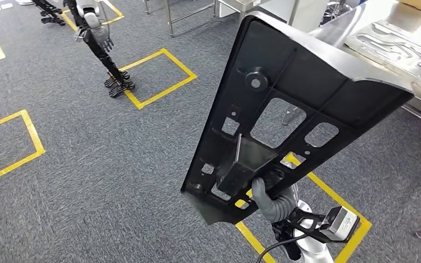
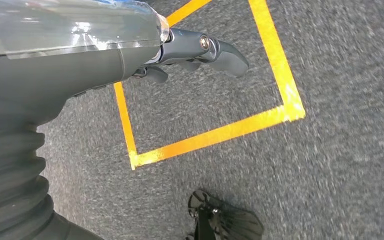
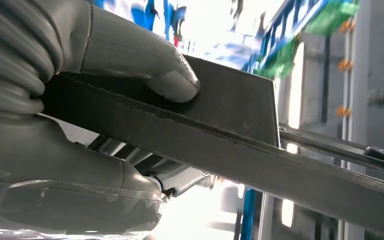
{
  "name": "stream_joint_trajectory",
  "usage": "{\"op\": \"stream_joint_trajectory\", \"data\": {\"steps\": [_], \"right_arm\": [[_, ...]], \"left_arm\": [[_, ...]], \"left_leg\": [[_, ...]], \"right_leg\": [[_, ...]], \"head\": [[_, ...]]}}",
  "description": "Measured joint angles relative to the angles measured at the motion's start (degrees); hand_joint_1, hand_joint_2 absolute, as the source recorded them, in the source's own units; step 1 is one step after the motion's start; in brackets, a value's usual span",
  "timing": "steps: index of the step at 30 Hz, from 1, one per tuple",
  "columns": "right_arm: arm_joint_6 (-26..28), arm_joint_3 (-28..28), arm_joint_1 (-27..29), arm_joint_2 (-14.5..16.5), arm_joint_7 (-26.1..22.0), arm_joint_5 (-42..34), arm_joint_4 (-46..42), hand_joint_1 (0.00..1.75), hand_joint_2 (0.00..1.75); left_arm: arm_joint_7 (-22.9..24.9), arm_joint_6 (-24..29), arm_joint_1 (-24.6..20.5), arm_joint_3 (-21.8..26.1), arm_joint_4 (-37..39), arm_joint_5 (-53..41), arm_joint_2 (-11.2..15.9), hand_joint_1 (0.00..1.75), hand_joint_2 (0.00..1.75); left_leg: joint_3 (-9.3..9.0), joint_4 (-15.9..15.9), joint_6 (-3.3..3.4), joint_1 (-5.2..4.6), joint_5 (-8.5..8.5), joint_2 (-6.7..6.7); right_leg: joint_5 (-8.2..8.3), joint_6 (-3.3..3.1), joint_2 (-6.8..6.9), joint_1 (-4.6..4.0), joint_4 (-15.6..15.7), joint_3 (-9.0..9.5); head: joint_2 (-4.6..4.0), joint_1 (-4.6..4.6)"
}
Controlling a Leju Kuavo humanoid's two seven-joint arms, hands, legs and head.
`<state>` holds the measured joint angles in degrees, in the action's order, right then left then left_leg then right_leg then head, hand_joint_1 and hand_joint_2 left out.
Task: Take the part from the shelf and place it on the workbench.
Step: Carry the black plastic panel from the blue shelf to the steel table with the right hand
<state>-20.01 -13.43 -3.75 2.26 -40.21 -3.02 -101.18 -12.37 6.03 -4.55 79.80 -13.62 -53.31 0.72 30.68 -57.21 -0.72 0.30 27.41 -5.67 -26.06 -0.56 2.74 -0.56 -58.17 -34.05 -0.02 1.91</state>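
Above the grey carpet (image 1: 115, 181), the right hand (image 1: 274, 200) holds a large black plastic panel (image 1: 285, 109) by its lower end, raised and tilted so its ribbed inner face, with several cut-out windows and a round boss, faces the head camera. In the right wrist view the thick grey thumb (image 3: 172, 80) presses on one face of the panel's edge (image 3: 220, 135) while the darker fingers (image 3: 145, 165) lie against the other face, so the panel is clamped between them. The panel's upper end reaches up toward the metal bench (image 1: 394, 38) at the far right, where a grey formed metal sheet (image 1: 400, 49) lies; whether panel and bench touch cannot be told.

The left hand (image 2: 190, 52) hangs over the carpet in its wrist view, its fingers open and extended and holding nothing, above a square of yellow floor tape (image 2: 215, 135). More yellow tape squares (image 1: 161, 76) mark the carpet in the head view, one lying beneath the held panel. Another humanoid robot (image 1: 101, 44) stands at the far left, beside one of the squares.
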Motion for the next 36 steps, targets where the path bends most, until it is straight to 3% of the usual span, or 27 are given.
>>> {"op": "stream_joint_trajectory", "data": {"steps": [1, 3, 5, 7, 9, 11, 13, 15, 17, 19, 21, 23, 24, 25, 26, 28, 30, 36], "right_arm": [[0.5, 0.0, 0.0, 0.0, 0.0, 0.1, 0.0, 1.75, 1.75], [1.2, -0.1, -0.2, -0.1, 0.0, 0.1, 0.1, 1.75, 1.75], [1.5, -0.4, -0.5, -0.1, 0.0, 0.0, 0.3, 1.75, 1.75], [1.7, -0.8, -0.6, -0.1, 0.0, 0.0, 0.7, 1.75, 1.75], [1.9, -1.1, -0.7, -0.1, 0.0, -0.1, 1.1, 1.75, 1.75], [1.9, -1.3, -0.8, -0.1, 0.0, -0.4, 1.3, 1.75, 1.75], [1.7, -1.5, -1.1, -0.1, 0.0, -1.1, 1.4, 1.75, 1.75], [1.5, -1.7, -1.4, -0.2, 0.0, -1.6, 1.4, 1.75, 1.75], [1.4, -1.8, -1.5, -0.3, 0.0, -1.9, 1.4, 1.75, 1.75], [1.3, -1.8, -1.7, -0.4, 0.0, -2.0, 1.4, 1.75, 1.75], [1.2, -1.9, -2.0, -0.5, 0.0, -2.0, 1.5, 1.75, 1.75], [1.0, -2.1, -2.0, -0.6, 0.0, -2.0, 1.6, 1.75, 1.75], [1.0, -2.3, -2.0, -0.7, 0.0, -2.0, 1.8, 1.75, 1.75], [0.9, -2.5, -2.0, -0.7, 0.0, -2.0, 1.9, 1.75, 1.75], [0.8, -2.6, -2.0, -0.8, 0.0, -2.0, 2.0, 1.75, 1.75], [0.7, -3.0, -2.2, -0.8, 0.0, -2.0, 2.3, 1.75, 1.75], [0.7, -3.4, -2.7, -0.8, 0.0, -1.9, 2.5, 1.75, 1.75], [0.7, -3.6, -3.1, -0.8, 0.0, -1.9, 2.6, 1.75, 1.75]], "left_arm": [[0.0, 0.0, -0.1, 0.0, 0.0, 0.0, 0.0, 0.0, 1.75], [0.0, 0.0, -0.3, 0.0, 0.0, 0.0, 0.0, 0.0, 1.75], [0.3, 0.2, -0.3, 0.0, 0.0, 0.1, -0.1, 0.0, 1.75], [0.6, 0.4, 0.0, 0.0, 0.0, 0.3, -0.1, 0.0, 1.75], [0.7, 0.6, 0.1, 0.0, 0.0, 0.4, -0.1, 0.0, 1.75], [0.8, 0.8, 0.0, 0.0, 0.0, 0.4, -0.2, 0.0, 1.75], [0.9, 1.2, 0.0, 0.1, 0.0, 0.6, -0.1, 0.0, 1.75], [1.1, 1.5, 0.0, 0.1, 0.0, 0.9, -0.1, 0.0, 1.75], [1.3, 1.7, -0.1, 0.2, 0.0, 1.1, -0.2, 0.0, 1.75], [1.3, 1.8, -0.3, 0.2, 0.0, 1.1, -0.3, 0.0, 1.75], [1.3, 1.9, -0.2, 0.2, 0.0, 1.2, -0.3, 0.0, 1.75], [1.4, 2.0, 0.1, 0.2, 0.0, 1.3, -0.3, 0.0, 1.75], [1.5, 2.1, 0.1, 0.2, 0.0, 1.4, -0.3, 0.0, 1.75], [1.5, 2.2, 0.1, 0.2, 0.0, 1.5, -0.4, 0.0, 1.75], [1.6, 2.2, 0.1, 0.2, 0.0, 1.6, -0.4, 0.0, 1.75], [1.6, 2.3, 0.0, 0.2, 0.0, 1.8, -0.5, 0.0, 1.75], [1.5, 2.3, 0.0, 0.3, 0.0, 2.0, -0.6, 0.0, 1.75], [1.4, 2.2, -0.1, 0.3, 0.0, 2.2, -0.7, 0.0, 1.75]], "left_leg": [[-0.13, 0.0, -0.35, 0.09, 0.17, -0.21], [0.44, -2.1, -0.93, 0.31, 1.75, 1.59], [3.22, -8.5, -1.27, 0.45, 5.11, 4.29], [7.12, -15.8, -1.45, 0.46, 7.82, 5.08], [8.67, -17.5, -1.43, 0.46, 7.11, 5.21], [6.09, -10.9, -1.19, 0.49, 2.66, 5.8], [2.8, -3.2, -0.8, 0.6, -0.68, 7.94], [1.74, -0.7, -0.32, 0.6, -1.09, 9.21], [1.65, -0.4, 0.34, 0.54, -1.3, 8.41], [1.55, 0.0, 1.15, 0.59, -1.58, 7.37], [1.53, 0.2, 1.7, 0.54, -1.64, 6.13], [1.6, 0.2, 1.88, 0.4, -1.54, 4.75], [1.61, 0.2, 1.89, 0.38, -1.49, 4.09], [1.57, 0.2, 1.84, 0.37, -1.44, 3.45], [1.48, 0.2, 1.75, 0.36, -1.36, 2.86], [1.16, 0.2, 1.44, 0.25, -1.17, 1.84], [0.93, 0.2, 0.98, 0.06, -0.93, 1.02], [0.88, 0.1, 0.66, -0.02, -0.8, 0.62]], "right_leg": [[0.1, -0.3, -0.57, 0.12, 0.2, 0.09], [0.36, -1.0, -1.64, 0.49, 0.6, 0.43], [0.46, -1.48, -2.71, 0.62, 0.8, 0.63], [0.47, -1.63, -4.02, 0.52, 0.8, 0.64], [0.45, -1.63, -5.36, 0.46, 0.7, 0.74], [0.32, -1.44, -6.62, 0.48, 0.6, 0.99], [0.16, -1.01, -7.73, 0.48, 0.4, 1.02], [0.24, -0.41, -8.63, 0.51, 0.3, 0.65], [0.38, 0.31, -9.31, 0.64, 0.3, 0.38], [-0.73, 0.94, -7.55, 0.63, -1.2, -0.37], [-4.12, 1.36, -4.53, 0.67, -7.2, -3.27], [-7.18, 1.67, -3.34, 0.89, -14.6, -7.05], [-7.39, 1.77, -3.16, 0.97, -16.4, -7.99], [-6.46, 1.79, -2.98, 1.02, -15.7, -7.68], [-4.72, 1.73, -2.64, 1.02, -12.9, -6.2], [-1.26, 1.25, -0.77, 0.74, -4.6, -1.6], [-0.1, 0.72, 0.84, 0.31, 0.1, 0.83], [-0.14, 0.53, 0.9, 0.17, 0.6, 0.93]], "head": [[0.0, 0.0], [0.0, 0.01], [0.0, 0.01], [0.0, 0.01], [0.0, 0.01], [0.0, 0.01], [0.0, 0.01], [0.0, 0.01], [0.0, 0.01], [0.0, 0.0], [0.0, -0.01], [0.0, -0.01], [0.0, -0.01], [0.0, -0.01], [0.0, -0.01], [0.0, -0.01], [0.0, -0.01], [0.0, -0.01]]}}
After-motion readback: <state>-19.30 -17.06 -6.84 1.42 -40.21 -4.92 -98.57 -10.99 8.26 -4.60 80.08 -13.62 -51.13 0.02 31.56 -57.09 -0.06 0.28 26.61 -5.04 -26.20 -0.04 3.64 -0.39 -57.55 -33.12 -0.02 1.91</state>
